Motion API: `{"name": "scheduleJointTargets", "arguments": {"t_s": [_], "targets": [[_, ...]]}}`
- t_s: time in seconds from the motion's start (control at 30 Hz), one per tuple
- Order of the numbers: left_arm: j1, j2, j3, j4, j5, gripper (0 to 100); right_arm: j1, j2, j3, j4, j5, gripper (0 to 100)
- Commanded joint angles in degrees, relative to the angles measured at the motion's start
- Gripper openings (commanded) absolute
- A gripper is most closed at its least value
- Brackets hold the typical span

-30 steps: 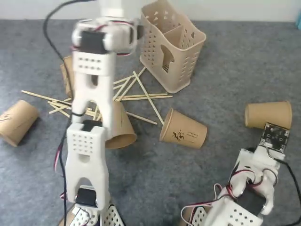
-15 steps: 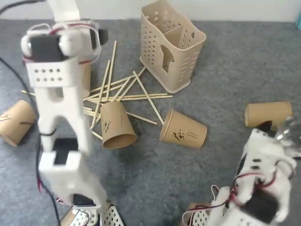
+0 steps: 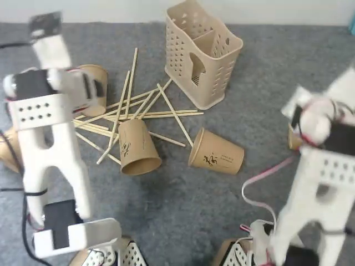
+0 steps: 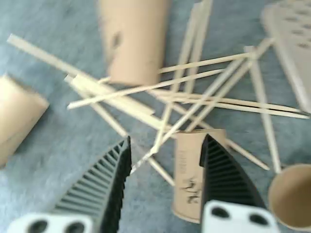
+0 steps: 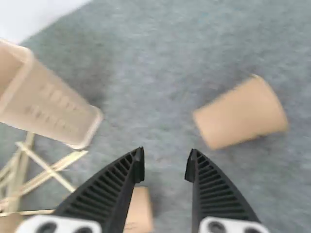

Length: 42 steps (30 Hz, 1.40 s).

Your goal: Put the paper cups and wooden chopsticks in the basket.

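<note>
Surface: a grey carpet (image 3: 266, 72) is laid under everything.
Basket: the basket (image 3: 202, 52) is stood upright at the far side of the carpet. Its walls are perforated and a divider is seen inside. No cup or stick is seen in it.
Chopsticks: the chopsticks (image 3: 138, 113) are scattered in a crossed heap on the carpet just beside the basket, with some ends near its base.
Central cup: the central cup (image 3: 136, 147) is laid on its side, its base touching the heap and its mouth turned away from the basket.
Second cup: the second cup (image 3: 216, 152) is laid on its side near the central cup, with one stick's end at its rim.
Far cup: the far cup (image 3: 97, 88) is partly hidden behind the left arm (image 3: 47, 133), at the edge of the heap.
Edge cup: the edge cup (image 3: 6, 152) is mostly covered by the same arm.
Side cup: the side cup (image 5: 240, 119) is laid on its side, well apart from the basket and partly hidden by the right arm (image 3: 324, 166) in the high view.
Left gripper: the left gripper (image 4: 166, 141) is released, fingers spread and nothing grasped. It is held above the heap and the central cup.
Right gripper: the right gripper (image 5: 165, 153) is released with a narrower gap and nothing grasped. It is held over bare carpet between the basket and the side cup.
</note>
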Motion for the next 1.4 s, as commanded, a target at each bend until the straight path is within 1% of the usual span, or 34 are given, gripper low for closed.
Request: {"name": "scheduleJointTargets", "arguments": {"t_s": [0.0, 0.07, 0.17, 0.27, 0.4, 0.5, 0.63, 0.8, 0.93, 1.17, 1.37], "targets": [[-4.57, -3.25, 4.18, -2.90, 0.18, 22, -5.14, 8.04, -13.10, 0.66, -3.96, 15.9], [-6.07, -3.25, 7.96, -4.13, -0.44, 22, -7.08, 13.23, -18.20, 0.66, -6.51, 15.9], [-6.42, -3.25, 14.37, -6.95, -3.08, 22, -9.80, 20.88, -24.62, 0.48, -10.90, 15.9], [-6.42, -3.25, 20.88, -12.57, -3.25, 22, -12.44, 28.09, -30.33, -0.75, -13.89, 16.4], [-6.42, -3.25, 28.09, -20.92, -3.25, 22, -14.73, 36.35, -39.12, -3.30, -17.49, 22.5], [-5.89, -3.25, 31.96, -26.11, -3.25, 22, -16.22, 41.45, -47.82, -3.65, -18.29, 22.6], [-3.69, -3.34, 35.21, -30.33, -3.25, 22, -17.98, 49.01, -58.64, -4.35, -18.37, 22.6], [-2.64, -3.34, 36.79, -32.62, -3.25, 22, -19.56, 57.89, -67.43, -4.97, -20.31, 22.6], [-2.81, -3.34, 37.41, -33.41, -3.34, 22, -19.74, 62.02, -70.59, -3.74, -21.01, 22.6], [-2.90, -3.34, 37.67, -34.02, -3.34, 22, -19.91, 60.70, -70.77, 2.68, -21.89, 22.6], [-2.99, -3.34, 37.67, -34.02, -3.34, 22, -21.85, 62.55, -68.04, 1.89, -22.15, 22.6]]}}
